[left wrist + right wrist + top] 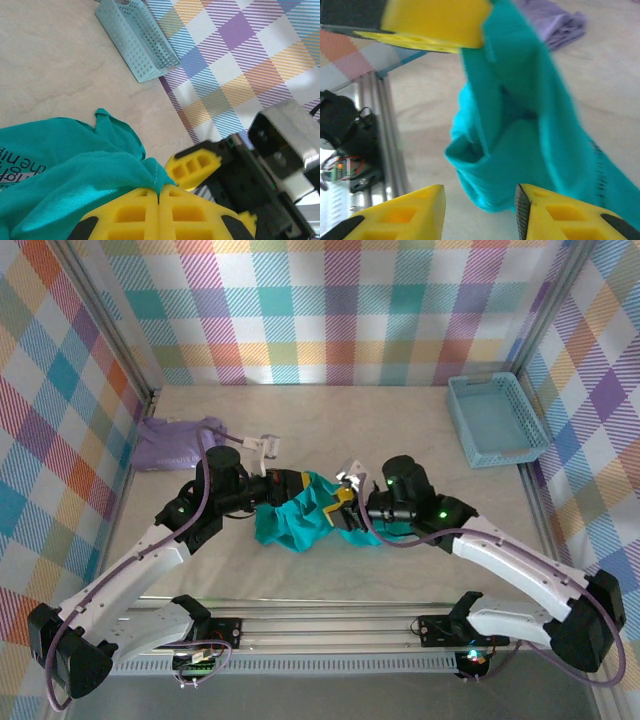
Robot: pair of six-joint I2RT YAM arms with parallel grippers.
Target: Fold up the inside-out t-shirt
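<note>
Left tool [159, 199] clamped shut on an edge of the teal t-shirt [75, 165]. Right tool [480, 214] jaws apart, t-shirt hanging just beyond them. T-shirt bunched mid-worktop [390, 435], between both arms.

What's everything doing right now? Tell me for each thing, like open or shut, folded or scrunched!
t-shirt: scrunched up, not folded, one part pinched and lifted.
left gripper: shut on the t-shirt.
right gripper: open, holding nothing, facing the hanging cloth.
purple garment: folded in a flat bundle at the far left, nothing touching it.
blue basket: standing upright at the far right.
</note>
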